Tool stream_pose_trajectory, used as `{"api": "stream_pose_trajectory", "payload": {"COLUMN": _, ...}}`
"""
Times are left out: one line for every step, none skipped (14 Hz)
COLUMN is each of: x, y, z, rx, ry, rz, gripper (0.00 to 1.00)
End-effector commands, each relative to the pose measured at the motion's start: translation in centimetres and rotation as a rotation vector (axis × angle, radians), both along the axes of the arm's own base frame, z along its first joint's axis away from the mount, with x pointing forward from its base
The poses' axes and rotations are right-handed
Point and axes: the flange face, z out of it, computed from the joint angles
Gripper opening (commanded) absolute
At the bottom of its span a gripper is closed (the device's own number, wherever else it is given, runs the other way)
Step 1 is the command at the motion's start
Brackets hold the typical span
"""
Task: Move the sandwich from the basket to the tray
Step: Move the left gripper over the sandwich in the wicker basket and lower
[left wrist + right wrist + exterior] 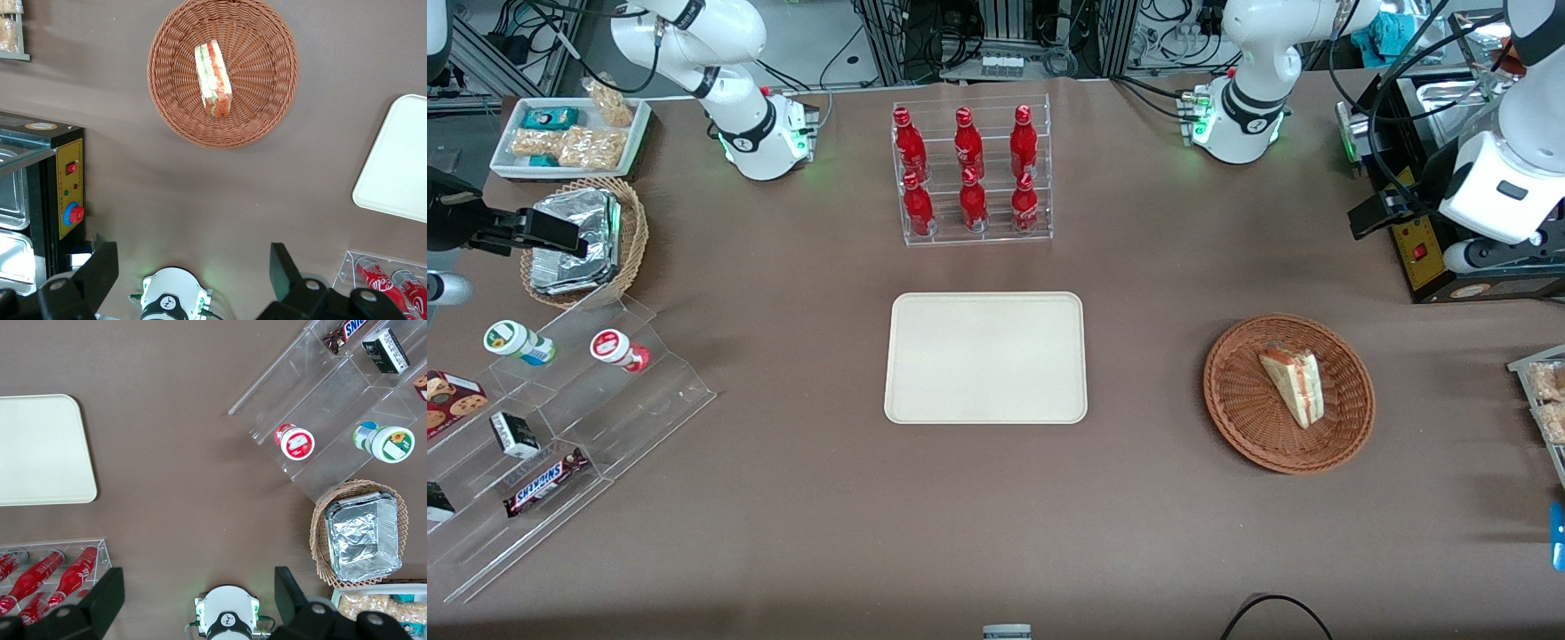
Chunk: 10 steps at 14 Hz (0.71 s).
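The sandwich (1294,384) lies in the reddish-brown wicker basket (1240,418), a pale wedge with red and green filling. It also shows in the left wrist view (213,79), in the same basket (267,67). The cream tray (985,357) lies bare at the table's middle, beside the basket, and shows in the left wrist view (400,160) and the right wrist view (40,450). My left gripper (1374,216) hangs high toward the working arm's end, farther from the front camera than the basket. It is open and empty (192,267), well apart from the sandwich.
A black appliance with a red switch (1423,249) stands under the gripper. A clear rack of red bottles (971,173) stands farther back than the tray. A stepped acrylic shelf of snacks (560,427), a tan basket of foil packets (578,240) and a white snack dish (569,133) lie toward the parked arm's end.
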Motion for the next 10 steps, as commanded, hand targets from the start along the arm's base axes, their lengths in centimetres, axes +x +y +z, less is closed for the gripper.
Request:
{"api": "stream_pose_trajectory", "payload": {"x": 0.0, "y": -0.2, "z": 0.4, "rx": -0.01, "ry": -0.007, "rz": -0.002, "gripper": 1.0}}
{"api": "stream_pose_trajectory", "payload": {"x": 0.1, "y": -0.1, "z": 0.3, "rx": -0.01, "ry": -0.004, "rz": 0.001, "gripper": 1.0}}
{"api": "stream_pose_trajectory", "payload": {"x": 0.4, "y": 0.1, "z": -0.2, "rx": -0.012, "ry": 0.004, "rz": 0.003, "gripper": 1.0}}
{"api": "stream_pose_trajectory", "payload": {"x": 0.9, "y": 0.6, "z": -1.1, "rx": -0.014, "ry": 0.02, "rz": 0.011, "gripper": 1.0}}
{"api": "stream_pose_trajectory", "payload": {"x": 1.5, "y": 1.1, "z": -2.3, "rx": -0.017, "ry": 0.045, "rz": 0.02, "gripper": 1.0}}
{"api": "stream_pose_trajectory", "payload": {"x": 2.0, "y": 2.3, "z": -3.5, "rx": -0.018, "ry": 0.069, "rz": 0.04, "gripper": 1.0}}
{"api": "stream_pose_trajectory", "payload": {"x": 2.6, "y": 3.2, "z": -5.2, "rx": -0.021, "ry": 0.102, "rz": 0.054, "gripper": 1.0}}
{"api": "stream_pose_trajectory", "payload": {"x": 3.2, "y": 4.7, "z": -6.7, "rx": -0.025, "ry": 0.12, "rz": 0.075, "gripper": 1.0}}
{"api": "stream_pose_trajectory", "payload": {"x": 4.1, "y": 6.4, "z": -8.6, "rx": -0.035, "ry": 0.128, "rz": 0.1, "gripper": 1.0}}
{"api": "stream_pose_trajectory", "payload": {"x": 5.0, "y": 6.9, "z": -10.0, "rx": -0.041, "ry": 0.103, "rz": 0.108, "gripper": 1.0}}
